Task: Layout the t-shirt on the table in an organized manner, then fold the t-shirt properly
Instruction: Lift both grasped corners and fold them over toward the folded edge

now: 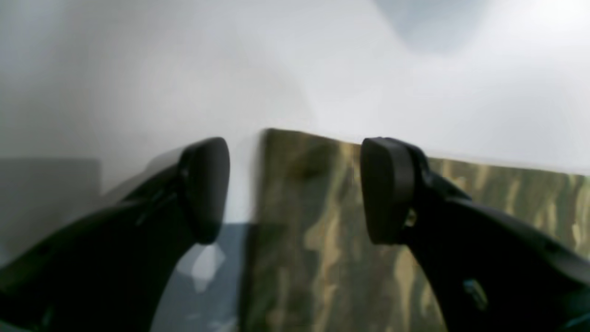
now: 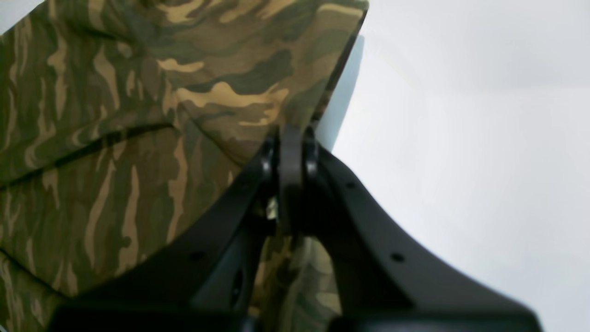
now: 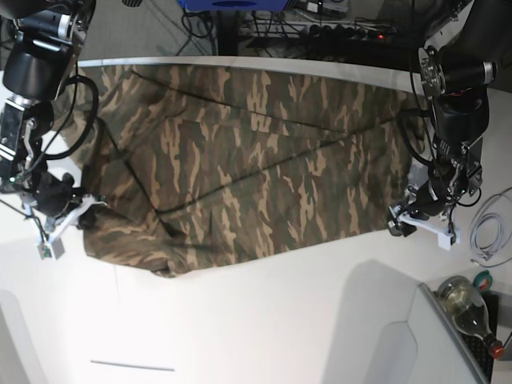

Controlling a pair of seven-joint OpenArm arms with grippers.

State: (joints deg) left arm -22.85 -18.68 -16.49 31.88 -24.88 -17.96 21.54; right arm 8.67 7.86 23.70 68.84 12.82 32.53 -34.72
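Observation:
The camouflage t-shirt (image 3: pixel 240 168) lies spread across the white table (image 3: pixel 264 320), its lower edge rumpled at the front left. My right gripper (image 3: pixel 84 206) sits at the shirt's left edge. In the right wrist view its jaws (image 2: pixel 290 152) are shut on a fold of the t-shirt (image 2: pixel 115 138), above the bare table (image 2: pixel 461 138). My left gripper (image 3: pixel 402 218) is down at the shirt's right edge. In the left wrist view it (image 1: pixel 295 189) stands open, with a corner of the t-shirt (image 1: pixel 322 230) showing between its fingers but not pinched.
A grey box corner (image 3: pixel 384 336) juts in at the front right. Beside it lie a glass bottle (image 3: pixel 468 304) and a coiled white cable (image 3: pixel 488 232). Cables and a power strip (image 3: pixel 336 32) run behind the table's far edge.

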